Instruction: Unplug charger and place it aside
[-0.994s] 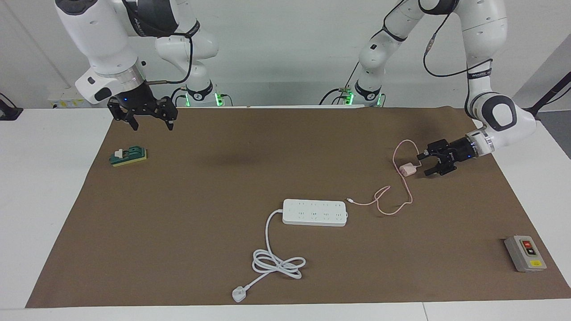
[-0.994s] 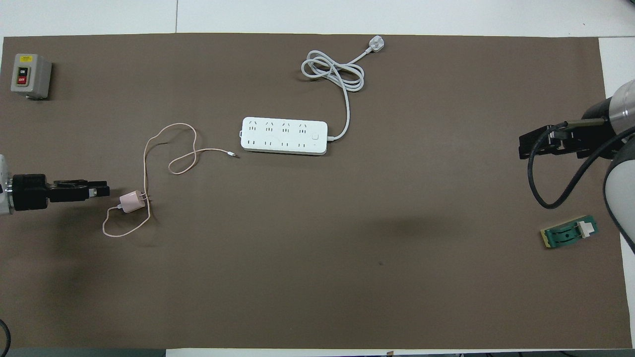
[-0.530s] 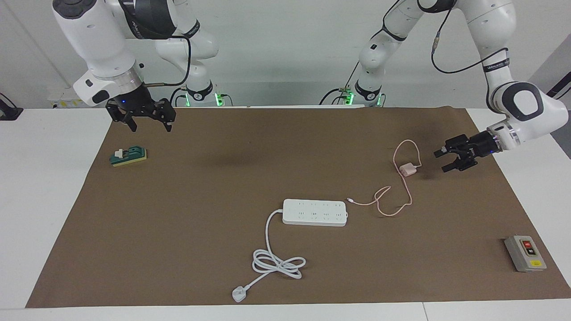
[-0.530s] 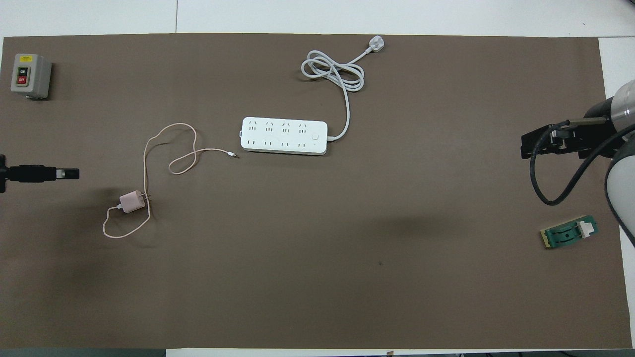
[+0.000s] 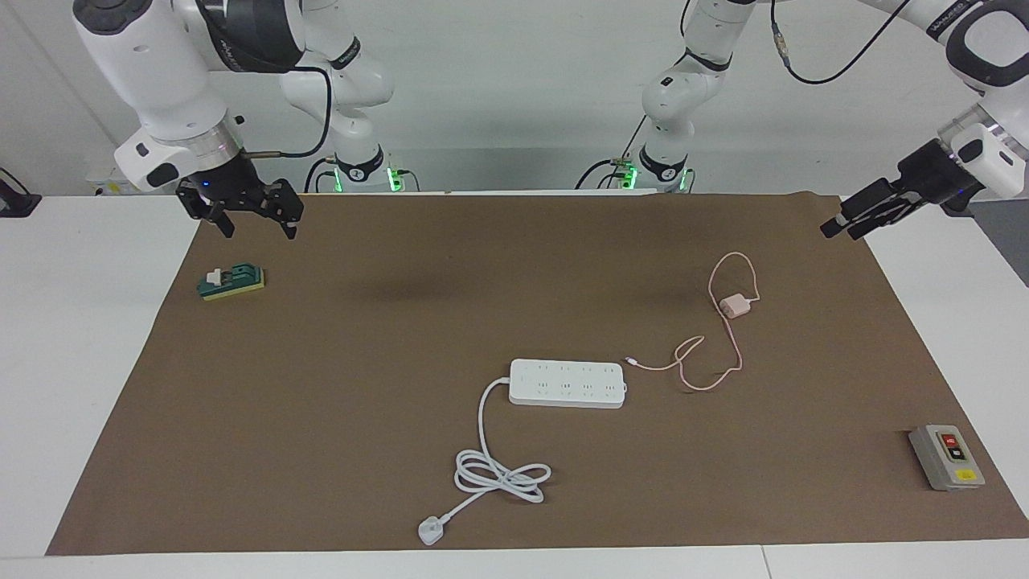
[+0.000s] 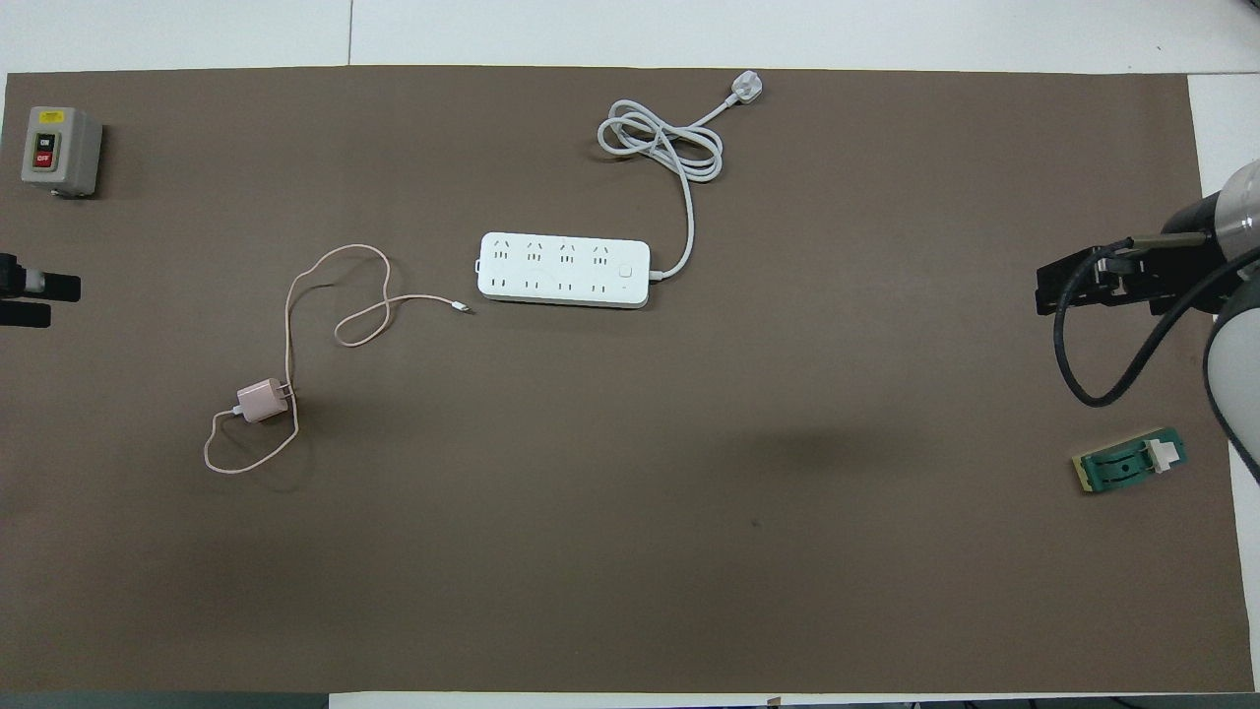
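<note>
The pale pink charger lies on the brown mat, unplugged, with its prongs free; it also shows in the overhead view. Its thin pink cable loops on the mat toward the white power strip, whose sockets are empty in the overhead view. My left gripper is open, empty and raised over the mat's edge at the left arm's end, well apart from the charger; its fingers show at the overhead view's edge. My right gripper is open and empty, waiting above the mat's corner at the right arm's end.
A grey box with red and yellow buttons sits at the left arm's end, farthest from the robots. A small green block lies under the right gripper's area. The strip's thick white cord coils toward the table's edge farthest from the robots.
My left gripper has drawn away from the charger and risen toward the left arm's end of the mat. The charger stays where it lay. The right gripper has shifted slightly sideways.
</note>
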Tool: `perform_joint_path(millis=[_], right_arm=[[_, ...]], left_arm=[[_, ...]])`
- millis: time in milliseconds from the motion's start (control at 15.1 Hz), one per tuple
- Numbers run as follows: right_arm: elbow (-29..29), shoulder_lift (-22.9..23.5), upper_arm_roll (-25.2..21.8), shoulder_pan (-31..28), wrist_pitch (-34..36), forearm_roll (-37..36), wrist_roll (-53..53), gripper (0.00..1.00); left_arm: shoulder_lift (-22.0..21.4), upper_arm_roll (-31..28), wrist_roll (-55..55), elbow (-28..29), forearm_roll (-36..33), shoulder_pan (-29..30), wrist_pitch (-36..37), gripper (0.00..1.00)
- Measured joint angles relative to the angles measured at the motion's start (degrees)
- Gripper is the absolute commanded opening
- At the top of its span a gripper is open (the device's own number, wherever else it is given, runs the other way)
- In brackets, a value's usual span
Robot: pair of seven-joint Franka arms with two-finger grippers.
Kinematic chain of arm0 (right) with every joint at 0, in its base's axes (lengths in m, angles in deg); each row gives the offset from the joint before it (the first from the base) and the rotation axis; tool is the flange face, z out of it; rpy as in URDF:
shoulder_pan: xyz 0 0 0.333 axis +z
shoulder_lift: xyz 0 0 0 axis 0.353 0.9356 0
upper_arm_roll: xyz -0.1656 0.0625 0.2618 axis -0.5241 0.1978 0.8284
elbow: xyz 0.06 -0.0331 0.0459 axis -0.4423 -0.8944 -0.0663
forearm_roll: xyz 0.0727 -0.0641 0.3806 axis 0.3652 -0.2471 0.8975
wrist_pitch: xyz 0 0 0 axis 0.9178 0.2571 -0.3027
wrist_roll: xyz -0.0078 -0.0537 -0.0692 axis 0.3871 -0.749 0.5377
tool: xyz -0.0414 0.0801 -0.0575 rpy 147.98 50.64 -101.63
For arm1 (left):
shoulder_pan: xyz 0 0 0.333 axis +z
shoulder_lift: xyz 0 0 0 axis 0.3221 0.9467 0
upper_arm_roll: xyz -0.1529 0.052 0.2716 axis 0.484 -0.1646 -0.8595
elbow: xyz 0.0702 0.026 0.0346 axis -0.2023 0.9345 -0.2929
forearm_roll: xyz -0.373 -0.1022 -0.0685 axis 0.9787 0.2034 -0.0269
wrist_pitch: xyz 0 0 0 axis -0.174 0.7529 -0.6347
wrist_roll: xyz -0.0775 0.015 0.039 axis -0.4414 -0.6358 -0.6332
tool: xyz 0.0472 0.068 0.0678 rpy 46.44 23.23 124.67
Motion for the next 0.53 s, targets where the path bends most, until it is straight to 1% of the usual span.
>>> perform_joint_path(millis=[132, 265, 397, 530], right_arm=[[0.0, 0.0, -1.91, -0.27, 0.0, 0.0, 2.35, 1.0], [0.0, 0.0, -3.03, -0.48, 0.0, 0.0, 3.43, 1.0], [0.0, 0.0, -4.23, -0.5, -0.04, 0.0, 5.25, 1.0], [0.0, 0.0, -4.95, -0.51, -0.05, 0.0, 6.09, 1.0]], left_arm=[[-1.0, 0.08, 2.02, -2.8, -9.74, -3.18, 0.46, 1.0], [-2.81, 0.11, 0.27, -3.79, -18.09, -4.63, 0.54, 1.0], [-4.14, -0.2, -3.68, -3.51, -22.28, -4.76, 0.64, 1.0], [-4.27, -0.58, -5.65, -1.88, -23.96, -4.74, 0.01, 1.0]])
